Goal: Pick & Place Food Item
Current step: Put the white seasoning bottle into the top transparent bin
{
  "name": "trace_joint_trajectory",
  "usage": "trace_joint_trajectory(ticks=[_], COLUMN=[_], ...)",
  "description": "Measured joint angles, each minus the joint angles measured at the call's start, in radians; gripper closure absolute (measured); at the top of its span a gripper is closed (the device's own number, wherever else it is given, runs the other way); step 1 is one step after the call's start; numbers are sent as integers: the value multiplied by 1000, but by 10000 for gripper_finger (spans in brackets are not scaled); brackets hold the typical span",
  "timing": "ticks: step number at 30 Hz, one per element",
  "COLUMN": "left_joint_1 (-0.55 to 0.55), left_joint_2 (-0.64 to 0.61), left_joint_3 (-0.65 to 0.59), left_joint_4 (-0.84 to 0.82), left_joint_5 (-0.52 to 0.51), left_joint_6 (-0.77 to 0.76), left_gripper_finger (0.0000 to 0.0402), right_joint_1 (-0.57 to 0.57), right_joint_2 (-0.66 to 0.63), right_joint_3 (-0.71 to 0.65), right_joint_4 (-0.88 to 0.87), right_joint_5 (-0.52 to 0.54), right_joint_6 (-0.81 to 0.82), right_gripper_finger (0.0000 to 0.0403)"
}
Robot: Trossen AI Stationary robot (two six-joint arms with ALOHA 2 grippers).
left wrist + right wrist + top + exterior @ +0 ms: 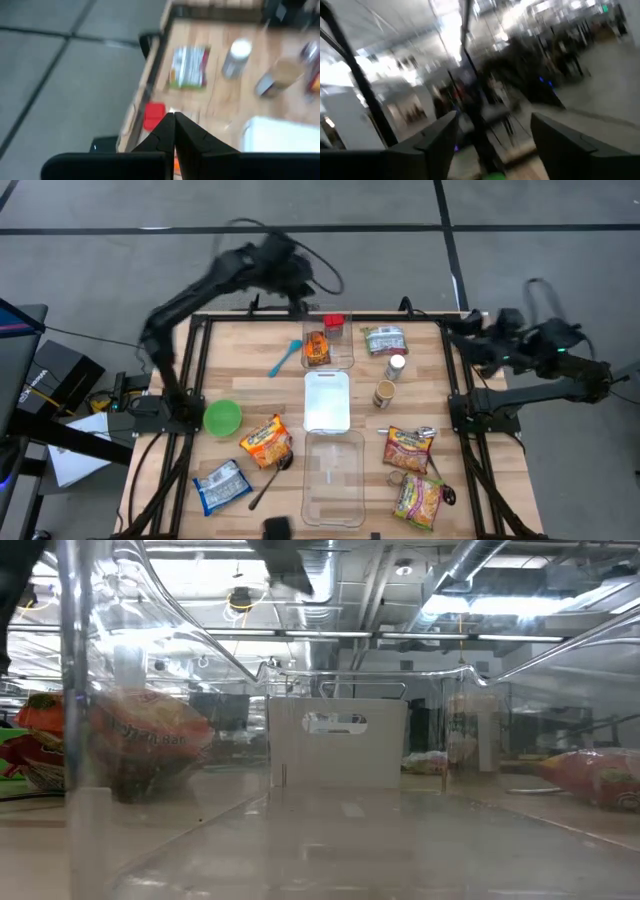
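At the top centre of the high view, your left gripper (300, 298) hung over the far edge of the wooden table (240, 360), its jaws pressed together on nothing in the left wrist view (174, 131). Just below it sat the clear plastic container (328, 350) holding an orange food packet (317, 348), with a red-lidded jar (334, 325) beside it. You appeared to be between steps: one packet looked placed, and no food item was in hand. Other candidates lay waiting: a green-and-red snack packet (384, 340) at upper right, an orange noodle packet (265, 440) at lower left, a blue-and-silver packet (222, 484) below it, and two more noodle packets (408, 443) at lower right. An empty clear tray (332, 477) stood at bottom centre. Your right gripper (478, 340) was moving over the table's right edge, jaws apart in its wrist view (492, 135). Next, you would likely need to open the left jaws and descend squarely over a chosen packet.
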Motion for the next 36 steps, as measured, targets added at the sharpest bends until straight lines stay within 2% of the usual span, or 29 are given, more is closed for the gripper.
trace_joint_trajectory(ticks=[3,6,8,10,14,16,19,25,32,36], left_joint_1=[-12,-35,-53,-62,-64,-63,-65,-64,-61,-61], left_joint_2=[-153,-295,-373,-440,-553,-593,-620,-620,-619,-619], left_joint_3=[-76,-178,-239,-292,-370,-400,-429,-454,-478,-478], left_joint_4=[51,134,164,174,204,218,228,229,244,243], left_joint_5=[2,-27,-84,-140,-228,-234,-234,-261,-266,-269], left_joint_6=[-61,-102,-122,-143,-198,-212,-216,-210,-205,-219], left_gripper_finger=[401,401,401,401,401,401,401,401,401,401], right_joint_1=[-21,-89,-165,-254,-427,-485,-544,-590,-583,-592], right_joint_2=[85,163,228,312,530,652,838,1202,1534,1706], right_joint_3=[-1,-1,14,45,145,219,343,653,1009,1226], right_joint_4=[-52,-46,-33,-30,-59,-71,-151,-384,-540,-694], right_joint_5=[6,-28,-112,-232,-495,-579,-598,-600,-623,-601], right_joint_6=[0,-14,-27,-42,-47,-70,-133,-263,-270,-221], right_gripper_finger=[220,300,361,390,397,400,402,402,402,403])
